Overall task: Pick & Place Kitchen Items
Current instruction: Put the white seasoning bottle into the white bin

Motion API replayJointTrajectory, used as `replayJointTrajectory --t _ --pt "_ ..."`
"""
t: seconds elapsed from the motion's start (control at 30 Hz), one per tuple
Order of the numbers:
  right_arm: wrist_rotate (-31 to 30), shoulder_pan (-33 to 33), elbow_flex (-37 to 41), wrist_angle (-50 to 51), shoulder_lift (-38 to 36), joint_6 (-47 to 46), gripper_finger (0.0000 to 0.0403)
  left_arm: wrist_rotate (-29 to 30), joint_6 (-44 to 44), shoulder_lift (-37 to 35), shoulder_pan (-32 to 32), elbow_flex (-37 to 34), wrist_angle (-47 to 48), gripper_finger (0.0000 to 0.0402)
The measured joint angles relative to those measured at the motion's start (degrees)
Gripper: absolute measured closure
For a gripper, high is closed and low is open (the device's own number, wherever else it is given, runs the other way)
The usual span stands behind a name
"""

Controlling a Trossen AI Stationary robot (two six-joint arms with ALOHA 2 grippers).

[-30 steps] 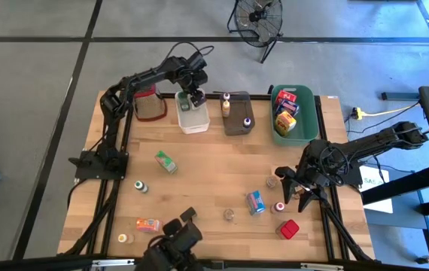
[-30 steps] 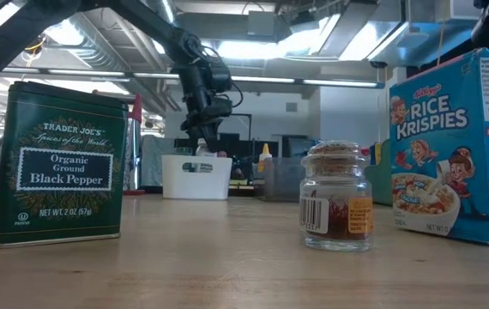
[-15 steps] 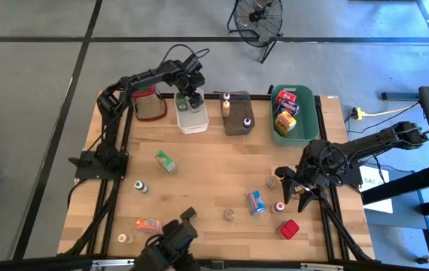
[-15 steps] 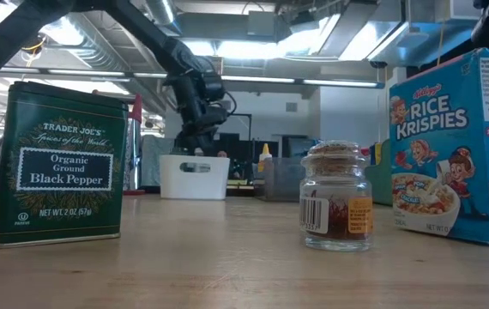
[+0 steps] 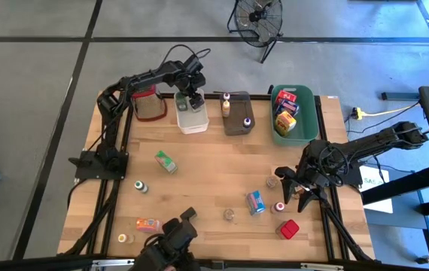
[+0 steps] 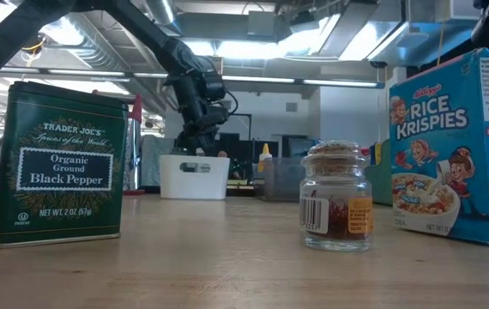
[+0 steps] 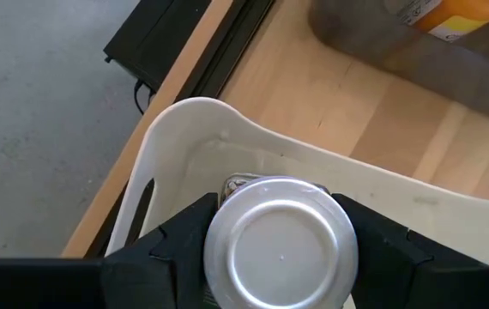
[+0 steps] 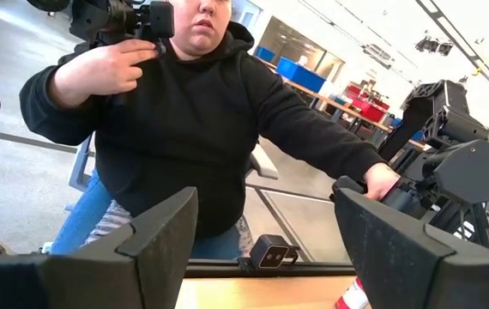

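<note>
A small silver-topped tin (image 7: 280, 254) sits clamped between the left gripper's (image 5: 193, 98) 2 dark fingers (image 7: 178, 240), held inside the white tub (image 7: 227, 150) at about 12 o'clock on the table (image 5: 214, 162). Its label is hidden; only the round metal face shows.

At table height, a dark green tin (image 6: 60, 163) reads "Trader Joe's Spices of the World Organic Ground Black Pepper, Net Wt 2 oz (57g)". A glass spice jar (image 6: 336, 197) with a barcode and an orange label stands near it, and a blue box (image 6: 453, 146) reads "Rice Krispies".

Other items lie scattered: a green box (image 5: 166, 161) near centre, a red box (image 5: 288, 229) at 5 o'clock, an orange packet (image 5: 147, 224) at 7 o'clock. Boxes fill the green tub (image 5: 309, 120) at 1 o'clock; 2 bottles stand in the grey tub (image 5: 237, 124).

The right gripper (image 5: 293, 190) waits at 4 o'clock, fingers spread, holding nothing. Its wrist view shows a person in a black hoodie (image 8: 195, 112).
</note>
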State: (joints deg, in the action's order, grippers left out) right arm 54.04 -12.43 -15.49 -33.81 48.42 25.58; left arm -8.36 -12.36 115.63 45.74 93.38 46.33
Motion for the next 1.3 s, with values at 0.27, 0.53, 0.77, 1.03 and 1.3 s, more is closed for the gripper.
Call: replayJointTrajectory --t 0.27,0.53,0.77,1.03,1.3 --pt "0.0 0.0 0.0 0.2 0.0 0.0 0.0123 0.3 -1.4 0.1 -0.5 -0.1 -1.8 0.0196" --pt "0.0 0.0 0.0 0.2 0.0 0.3 0.0123 0.4 -3.1 0.1 -1.0 -0.1 -3.0 0.0195" --pt "0.0 0.0 0.0 0.4 0.0 0.6 0.0123 2.6 -4.1 0.3 -1.1 1.2 -2.9 0.0195" --pt "0.0 0.0 0.0 0.4 0.0 0.6 0.0123 3.1 -4.3 0.3 -1.1 1.4 -2.8 0.0184" --pt "0.0 0.0 0.0 0.6 0.0 0.6 0.0123 3.1 -4.3 0.3 -1.1 1.4 -2.8 0.0183"
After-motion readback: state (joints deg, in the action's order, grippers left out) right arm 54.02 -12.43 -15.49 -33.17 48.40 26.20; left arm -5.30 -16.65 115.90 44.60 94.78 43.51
